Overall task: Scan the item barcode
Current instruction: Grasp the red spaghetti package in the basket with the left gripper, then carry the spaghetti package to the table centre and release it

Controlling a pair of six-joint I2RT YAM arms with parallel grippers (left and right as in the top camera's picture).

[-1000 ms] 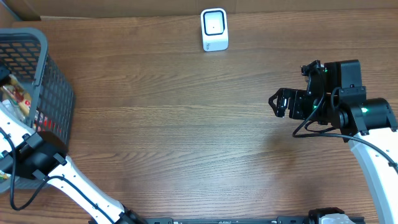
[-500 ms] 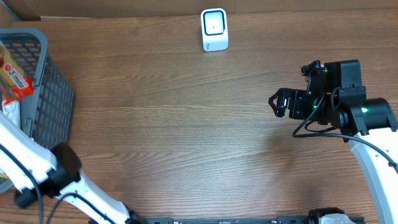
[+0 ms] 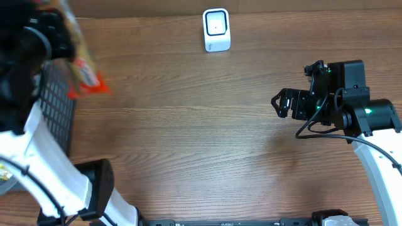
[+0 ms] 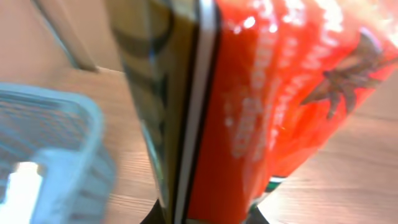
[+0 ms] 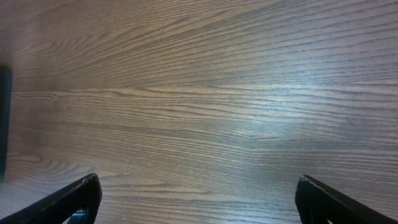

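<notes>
left gripper (image 3: 55,32) held high over basket (image 3: 58,112), clenching red packet (image 4: 280,93); right gripper (image 3: 281,103) hovers agape.

Left claw (image 3: 61,39) risen, red packet (image 3: 86,79) lifted out of basket (image 3: 58,116)

A mock shop checkout is suggested: a white barcode scanner (image 3: 217,29) is set at the table's (image 3: 188,125) far edge, a shopping basket (image 3: 58,110) (grey mesh) at its left edge.

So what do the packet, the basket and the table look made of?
Packet: thin plastic film, glossy; bright glints and creases over the red print.
Basket: likely moulded plastic, matte grey; open grid walls with a thick rim.
Table: wood or wood-look laminate, satin; brown grain lines with a soft sheen.
</notes>
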